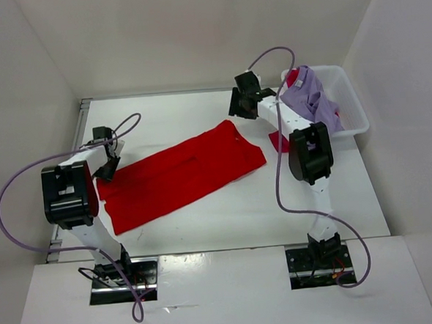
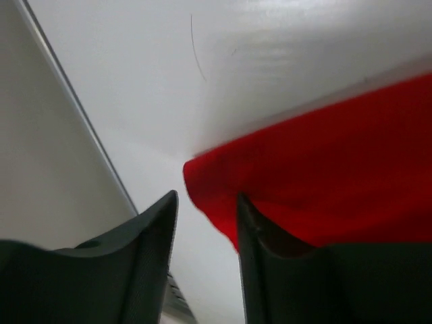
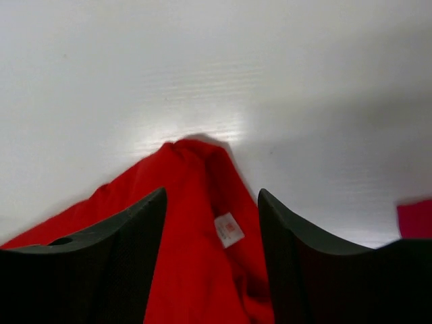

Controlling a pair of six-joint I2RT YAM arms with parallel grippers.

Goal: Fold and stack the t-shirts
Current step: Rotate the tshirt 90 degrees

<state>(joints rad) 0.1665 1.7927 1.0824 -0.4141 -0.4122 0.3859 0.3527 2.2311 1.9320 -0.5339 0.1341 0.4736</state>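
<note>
Spread slantwise on the white surface: bright red t-shirt, running from 8 o'clock up to 2 o'clock through the middle, flat and not yet stacked.

At 2 o'clock, white bin, with the lavender t-shirt draped over its near wall.

Probably the crimson t-shirt: a small pinkish-red patch on the surface just beside the bin, mostly covered by the right arm, so hard to be sure.

At the shirt's 8 o'clock end, left pincer, part-way apart and holding nothing, red hem just beside one finger; over the 2 o'clock end, right pincer, wide and empty, straddling the neck and its white label.

To fold well:
- come down on both ends together;
- bite well in from the edge so nothing slips;
- lift only just clear;
- carry one end over to meet the other, edges lined up;
- lay down without dragging wrinkles.

Hard to make out:
- sleeves, impossible to pick out from above;
- the shirt's 8 o'clock corner, tucked under the left arm;
- whatever sits in the bin behind the lavender cloth;
- the left wrist view, blurred, with the hem's exact lie unclear.
</note>
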